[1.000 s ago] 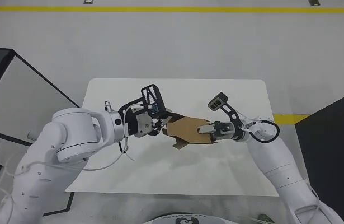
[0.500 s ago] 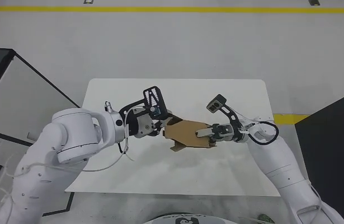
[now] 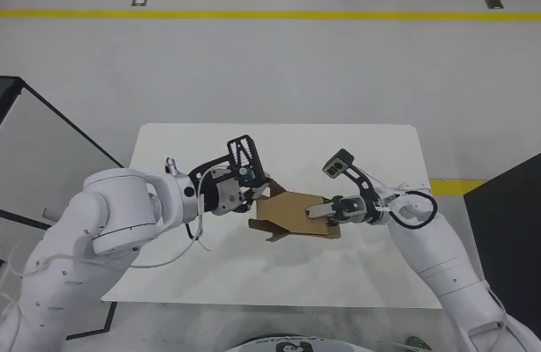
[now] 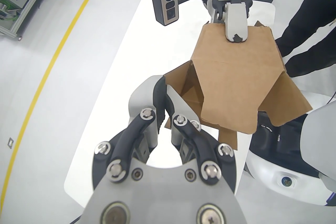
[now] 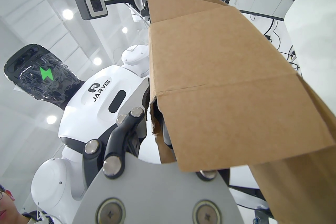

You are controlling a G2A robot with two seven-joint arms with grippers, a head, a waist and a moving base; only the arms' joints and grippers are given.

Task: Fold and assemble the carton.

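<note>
A brown cardboard carton hangs half-folded above the middle of the white table, held between both arms. My left gripper is shut on a flap at the carton's left end; in the left wrist view its fingertips pinch the flap's edge beside the carton and its open inside. My right gripper is shut on the flap at the carton's right end, one finger lying flat on the outer face. In the right wrist view the carton hides most of one finger of my right gripper.
The table's front half lies bare beneath the carton. A black frame stands off the table's left side and a dark cabinet off its right. A yellow floor line runs behind.
The carton has shifted slightly left and toward the front, and its left flaps have spread further open. Both grippers have kept their hold and moved with it.
</note>
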